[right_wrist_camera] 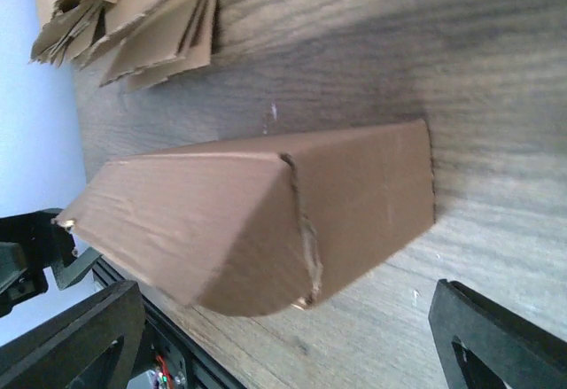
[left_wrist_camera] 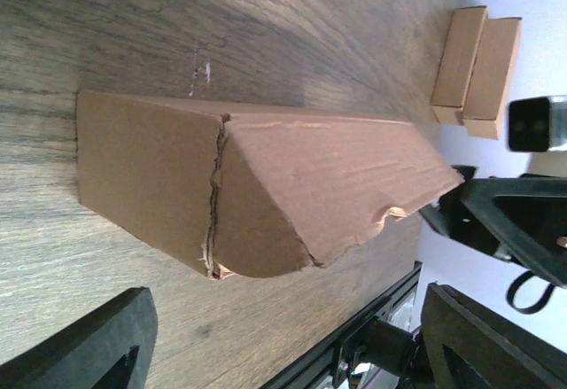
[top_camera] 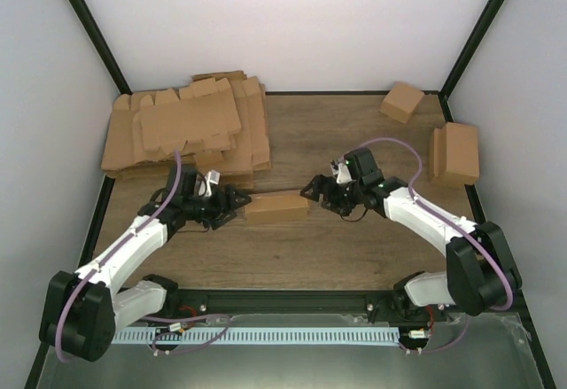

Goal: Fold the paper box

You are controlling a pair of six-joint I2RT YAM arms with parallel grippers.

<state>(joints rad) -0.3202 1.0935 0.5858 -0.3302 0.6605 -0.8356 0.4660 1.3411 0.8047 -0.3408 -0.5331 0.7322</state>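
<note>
At the middle of the table [top_camera: 319, 247], the paper box [top_camera: 276, 207] lies folded shut on the wood; the left gripper [top_camera: 237, 201] faces its left end and the right gripper [top_camera: 310, 190] its right end, both with fingers spread wide, gripping nothing; a pile of flat blanks [top_camera: 186, 128] sits behind.

The wooden table [top_camera: 337, 132] bears the paper box [top_camera: 276, 207], stacked blanks [top_camera: 186, 128] and other boxes [top_camera: 456, 152].

We reach our left arm [top_camera: 133, 243] and right arm [top_camera: 430, 216] low and inward, so that our left gripper [top_camera: 237, 201] and right gripper [top_camera: 312, 188] point straight at each other, jaws facing jaws across a gap, each with its black fingers spread wide.
</note>
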